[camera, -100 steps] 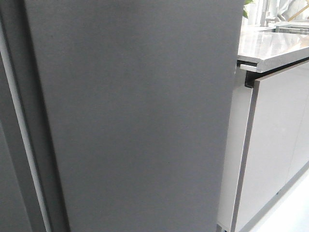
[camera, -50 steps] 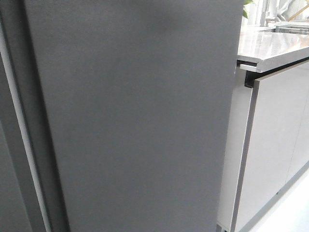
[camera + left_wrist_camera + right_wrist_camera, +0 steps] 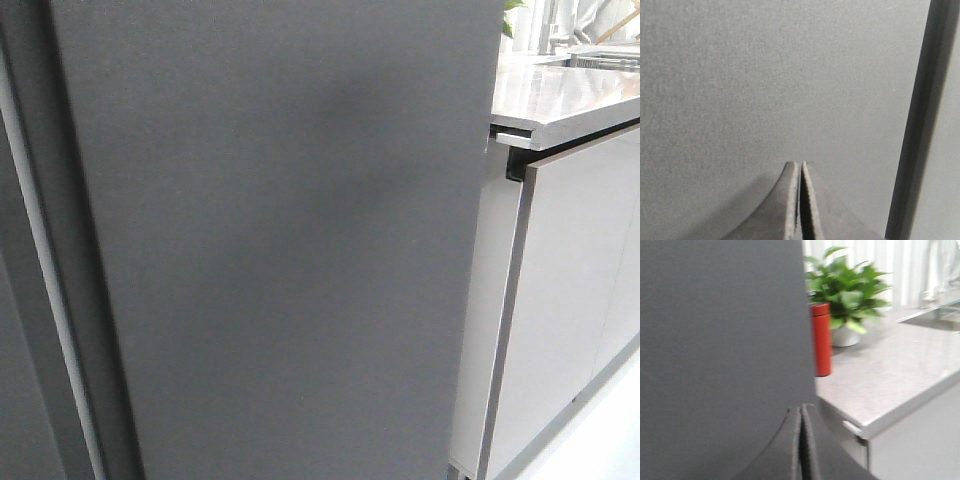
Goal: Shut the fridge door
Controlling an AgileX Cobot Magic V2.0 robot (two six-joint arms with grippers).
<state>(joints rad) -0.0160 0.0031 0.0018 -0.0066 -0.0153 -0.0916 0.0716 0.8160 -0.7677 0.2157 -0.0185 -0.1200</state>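
Note:
The fridge door is a tall matte dark-grey panel that fills most of the front view. Its grooved edge with a pale strip runs down the left. Neither gripper shows in the front view. In the left wrist view my left gripper is shut and empty, its tips close against a flat grey panel face; I cannot tell whether they touch. In the right wrist view my right gripper is shut and empty, right in front of the dark-grey door, near its edge by the counter.
A second dark-grey panel stands at the far left. A dark vertical gap runs beside the left gripper. Right of the door are a pale counter and glossy cabinet fronts. A red bottle and a potted plant stand on the counter.
The door's face has grown darker, with a shadow spreading over its upper middle. The door's outline against the counter has barely shifted.

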